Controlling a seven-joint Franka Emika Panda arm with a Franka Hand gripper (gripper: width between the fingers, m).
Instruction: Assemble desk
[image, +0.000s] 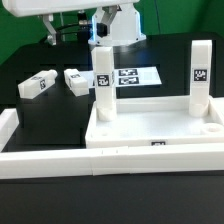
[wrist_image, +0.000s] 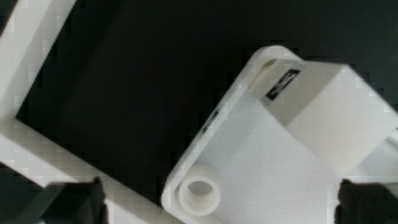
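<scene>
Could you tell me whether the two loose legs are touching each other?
Apart: the exterior view shows a dark gap between one loose leg and the other.

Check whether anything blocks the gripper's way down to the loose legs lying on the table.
Nothing visible does. The open gripper hangs high at the back. One loose leg and the second loose leg lie flat on the black table at the exterior view's left, apart from the desk top and its standing legs.

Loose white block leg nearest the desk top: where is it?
The loose white block leg lies on the black table, exterior view's left, behind the large white desk top, between the other loose leg and an upright leg.
</scene>
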